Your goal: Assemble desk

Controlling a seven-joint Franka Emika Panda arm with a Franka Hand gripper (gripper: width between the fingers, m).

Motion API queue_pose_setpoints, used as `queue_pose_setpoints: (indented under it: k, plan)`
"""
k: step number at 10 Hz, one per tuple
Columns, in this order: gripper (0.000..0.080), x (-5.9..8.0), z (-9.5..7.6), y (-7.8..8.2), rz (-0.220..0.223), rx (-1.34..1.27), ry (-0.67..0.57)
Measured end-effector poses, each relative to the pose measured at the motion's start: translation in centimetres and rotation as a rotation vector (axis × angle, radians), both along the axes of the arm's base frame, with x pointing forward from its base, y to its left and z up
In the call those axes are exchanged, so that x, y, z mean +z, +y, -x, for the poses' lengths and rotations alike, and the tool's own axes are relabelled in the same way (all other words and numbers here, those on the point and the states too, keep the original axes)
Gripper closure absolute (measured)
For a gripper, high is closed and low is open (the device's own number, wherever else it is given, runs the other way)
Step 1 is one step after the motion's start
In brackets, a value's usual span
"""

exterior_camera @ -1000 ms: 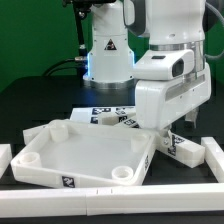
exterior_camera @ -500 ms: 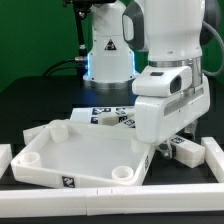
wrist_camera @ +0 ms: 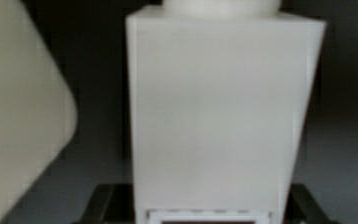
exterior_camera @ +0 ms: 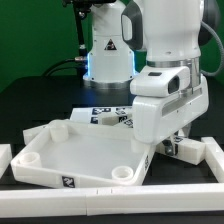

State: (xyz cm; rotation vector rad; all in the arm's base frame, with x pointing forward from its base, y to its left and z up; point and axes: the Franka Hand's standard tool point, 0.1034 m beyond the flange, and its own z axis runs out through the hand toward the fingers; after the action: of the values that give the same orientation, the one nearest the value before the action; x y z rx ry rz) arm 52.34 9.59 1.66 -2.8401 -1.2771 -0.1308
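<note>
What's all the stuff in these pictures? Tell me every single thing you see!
Desk top: one, white, on the table at the exterior view's left, with round corner sockets.
Desk leg: one clearly seen, white with a black-and-white tag, on the table just to the exterior view's right of the desk top.
Marker board: one, white with black tags, flat behind the desk top.
Border bars: three, white, along the front and both sides.
Table: one, black, under everything.
Backdrop: one, green, behind.
Robot arm: one, white, bent over the leg.
Hand: one, down at the leg; closed on it.
</note>
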Motion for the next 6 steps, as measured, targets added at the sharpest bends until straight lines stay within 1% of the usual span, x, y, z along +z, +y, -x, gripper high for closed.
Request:
queue_pose_setpoints:
  k: [1,2,3,4,5,6]
  plan:
    - [0.0528,1.6,0.1,0.1,0.006,-0.02,0.011]
    - [0.0528,2.7,0.4,0.3,0.007,-0.05,0.019]
    - [0.0528,3.6,1.1,0.9,0.001,-0.116,0.034]
    - [0.0528,4.5,2.0,2.1,-0.007,-0.211,0.037]
    - [0.0528,5.0,2.2,2.8,-0.009,-0.234,0.034]
    - [0.0528,5.2,1.6,1.8,-0.004,-0.165,0.019]
